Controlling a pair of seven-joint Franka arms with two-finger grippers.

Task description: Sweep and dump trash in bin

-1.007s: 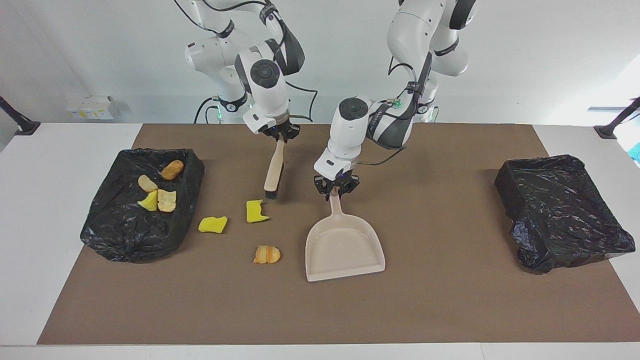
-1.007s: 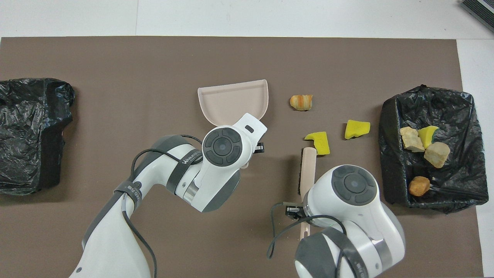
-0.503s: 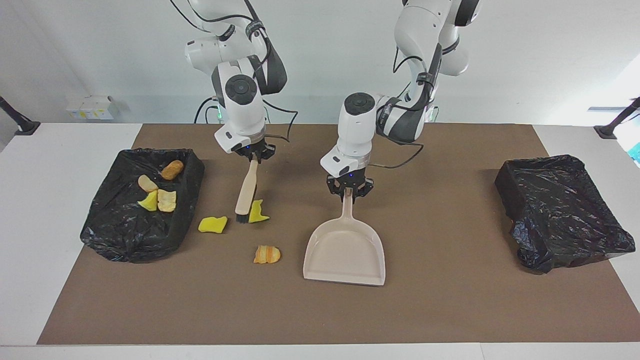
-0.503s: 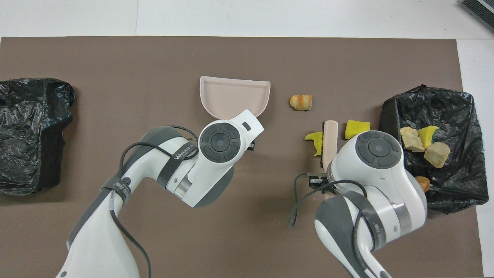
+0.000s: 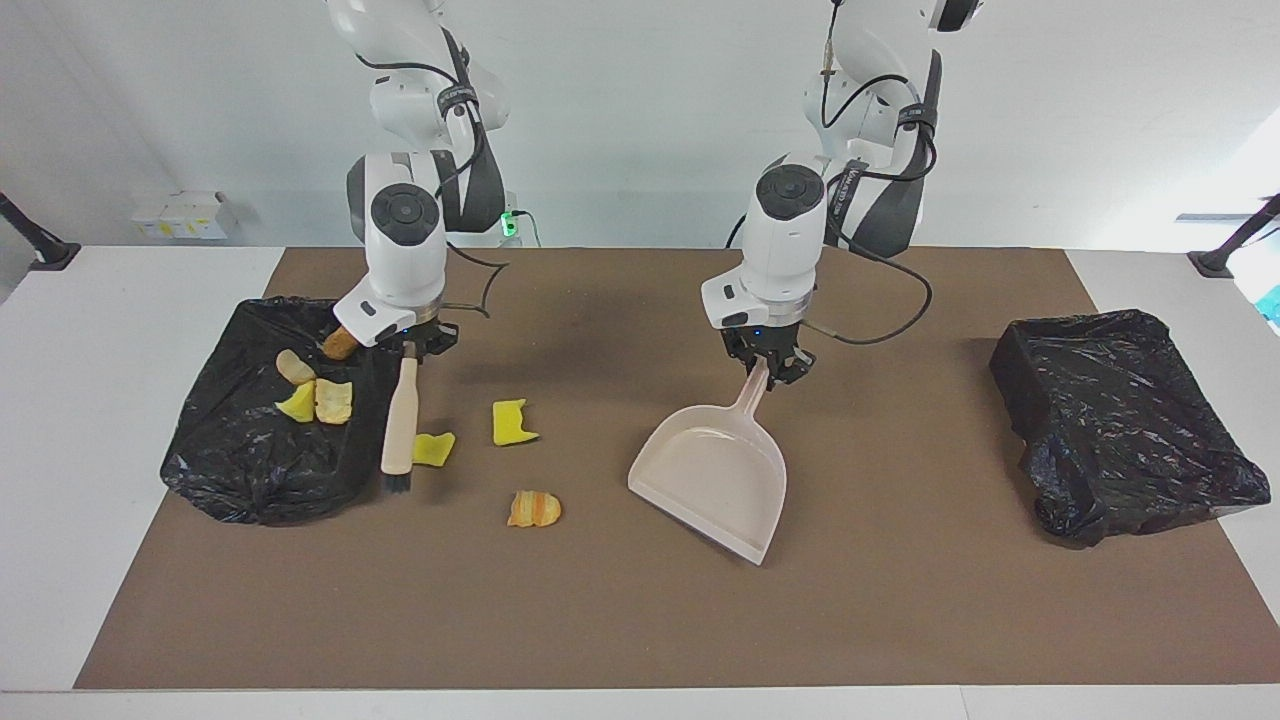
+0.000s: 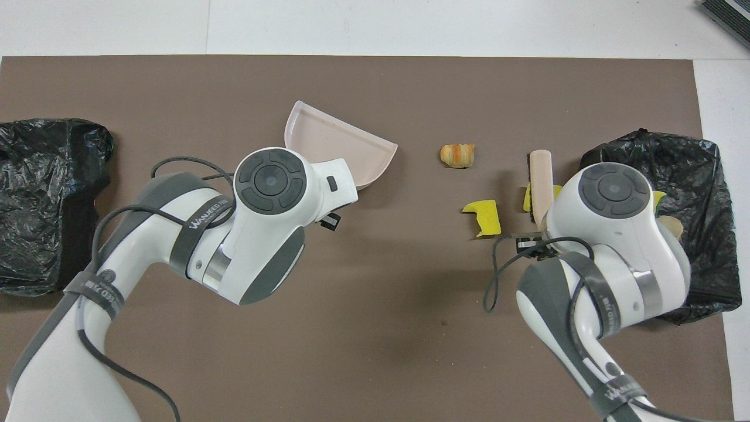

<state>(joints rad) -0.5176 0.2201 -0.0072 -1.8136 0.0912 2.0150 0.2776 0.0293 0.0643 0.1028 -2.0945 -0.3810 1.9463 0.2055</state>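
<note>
Bench (image 5: 120,560): white, overlaid by a brown mat (image 5: 900,620). Bins: two, each lined with a black bag, one at the right arm's end (image 5: 250,470) and one at the left arm's end (image 5: 1120,430) of the mat. Trash, seven scraps: four lie inside the bin at the right arm's end, namely a tan-orange lump (image 5: 338,346) partly hidden by the right arm, a pale tan piece (image 5: 293,367), a yellow wedge (image 5: 297,405) and a tan slice (image 5: 333,401); three lie on the mat, namely a yellow scrap (image 5: 433,448) just beside the brush, a second yellow scrap (image 5: 512,422) nearer the middle of the mat, and an orange-striped lump (image 5: 534,509) farther from the robots than both. Brush (image 5: 399,425): beige handle, dark bristles at the far end, held out away from the robots beside the wall of that bin, bristles clear above the mat. Right end effector (image 5: 411,345): clamped on the near end of the brush handle, over the edge of the bin. Dustpan (image 5: 715,478): beige, tilted, its open lip turned toward the orange-striped lump and low to the mat, well apart from all three loose scraps. Left end effector (image 5: 765,368): clamped on the dustpan handle, over the middle of the mat.
</note>
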